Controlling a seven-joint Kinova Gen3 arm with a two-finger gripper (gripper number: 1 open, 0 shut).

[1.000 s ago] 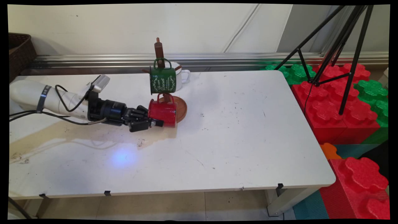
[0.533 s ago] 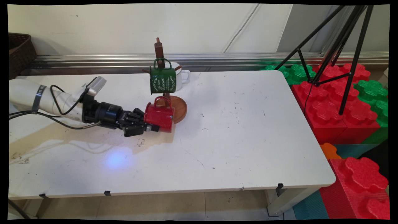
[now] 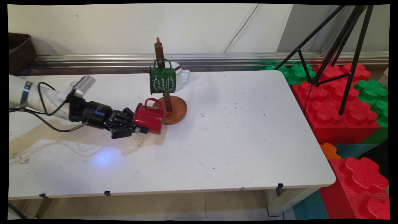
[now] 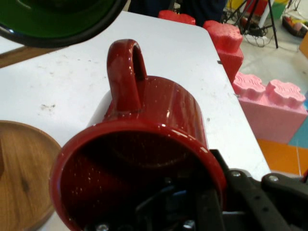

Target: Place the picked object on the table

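One red mug [image 3: 149, 119], hand-held [image 3: 140, 124], now farther from stand [image 3: 169, 105].

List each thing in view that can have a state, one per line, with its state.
end effector: shut on the red mug's rim, one finger inside.
red mug: held on its side, off the rack, handle up.
green mug: hanging from a rack peg.
white mug: behind the rack; cannot tell whether it hangs.
mug rack: upright on the table.

Fixed overhead camera faces the wall; hand camera looks close into the shared red mug [image 3: 149, 119].
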